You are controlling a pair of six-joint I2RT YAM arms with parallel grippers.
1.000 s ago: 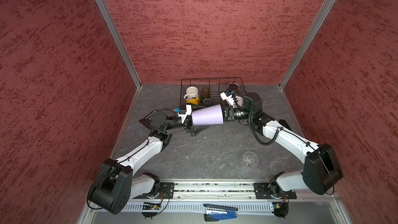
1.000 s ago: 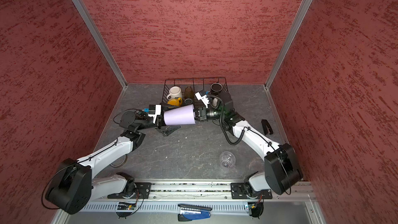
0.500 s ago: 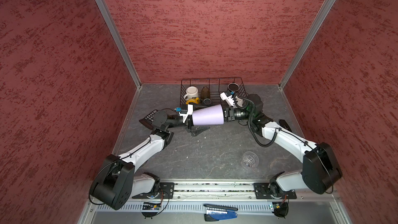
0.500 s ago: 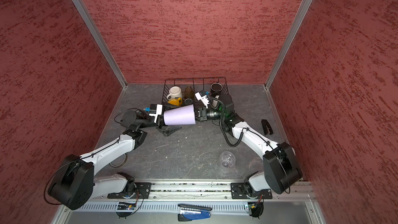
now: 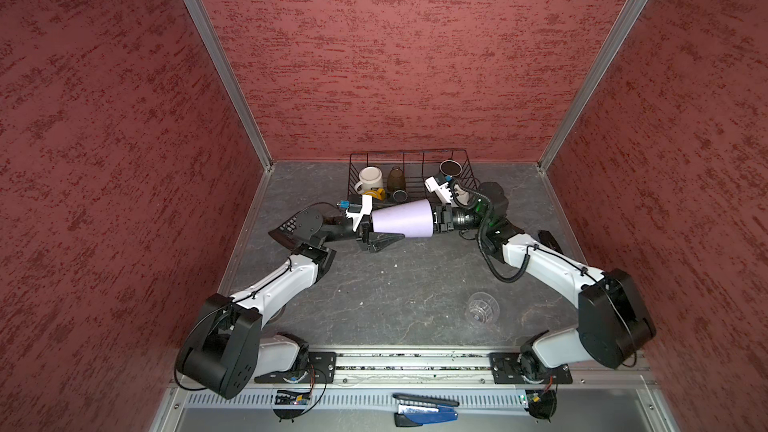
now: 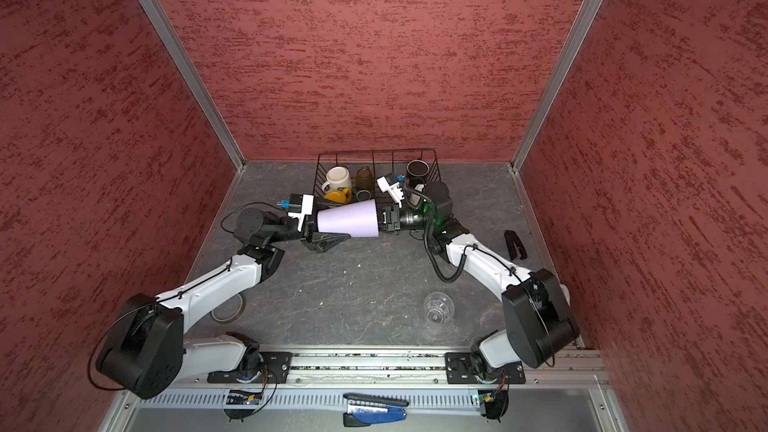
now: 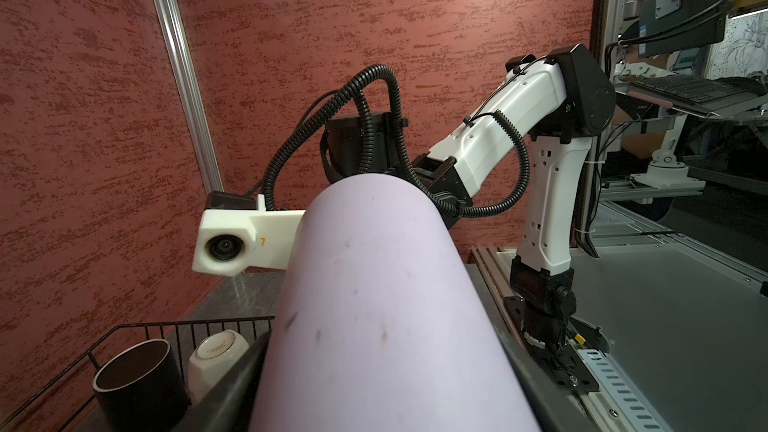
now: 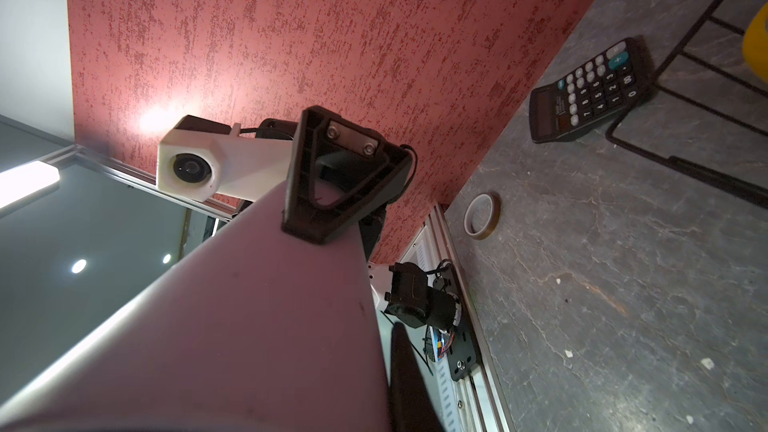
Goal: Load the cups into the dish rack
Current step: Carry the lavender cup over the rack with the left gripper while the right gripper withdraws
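Now, in both top views the lavender tumbler [image 5: 402,221] hangs in the air between the two claws. It lies flat. Its long axis runs from claw to claw, with the narrow base toward the left claw [image 5: 380,224] and the wide mouth toward the right claw [image 5: 439,220]. The right claw is closed on the mouth rim. The left claw has its fingers around the base, but whether they press it cannot be told.

Below the claws is a dark grey, stone-like table [image 5: 395,284], with red textured walls [image 5: 395,56] on three sides. Just behind both claws stands the dish rack [image 5: 415,155]. It holds six cups: white mug [image 5: 370,179], olive-brown tumbler [image 5: 395,178], yellow mug [image 5: 374,194], dark small cup [image 5: 400,195], black mug [image 5: 450,168] and a half-hidden white cup [image 6: 414,200]. One clear-glass tumbler [image 5: 482,311] rests on the table, well apart from the right claw.

From the left wrist, the lavender tumbler points away toward the right arm. Beside it the dish rack shows the black mug [image 7: 137,380] and the white cup [image 7: 216,355], which shows its bottom.

From the right wrist, one finger [image 8: 332,184] of the left claw lies against the tumbler's wall. Beyond it, one calculator [image 8: 590,93] and one tape roll [image 8: 482,216] lie on the table.
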